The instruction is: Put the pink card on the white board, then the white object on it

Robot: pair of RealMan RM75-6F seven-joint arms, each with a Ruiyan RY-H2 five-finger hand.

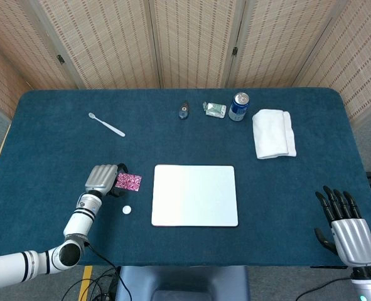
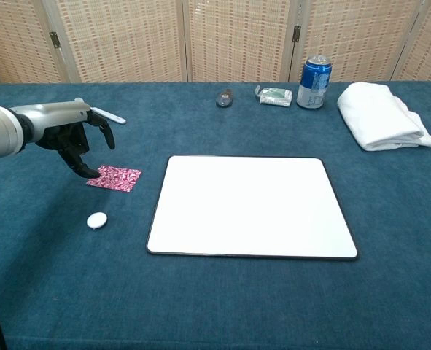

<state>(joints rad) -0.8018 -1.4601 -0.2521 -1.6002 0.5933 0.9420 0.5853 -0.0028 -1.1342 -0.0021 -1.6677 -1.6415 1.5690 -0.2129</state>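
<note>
The pink patterned card (image 1: 128, 182) (image 2: 114, 178) lies flat on the blue cloth, just left of the white board (image 1: 194, 195) (image 2: 248, 206). A small round white object (image 1: 127, 210) (image 2: 97, 219) sits in front of the card, apart from it. My left hand (image 1: 103, 179) (image 2: 76, 135) hovers at the card's left edge, fingers bent downward and apart, one fingertip (image 2: 91, 173) at the card's corner; it holds nothing. My right hand (image 1: 345, 219) hovers at the table's front right corner with fingers spread, seen only in the head view.
Along the far side lie a white toothbrush (image 1: 107, 124) (image 2: 100, 111), a small dark object (image 1: 183, 110) (image 2: 224, 97), a crumpled packet (image 1: 215, 110) (image 2: 274, 95), a blue can (image 1: 238, 106) (image 2: 315, 82) and a folded white towel (image 1: 273, 133) (image 2: 381, 115).
</note>
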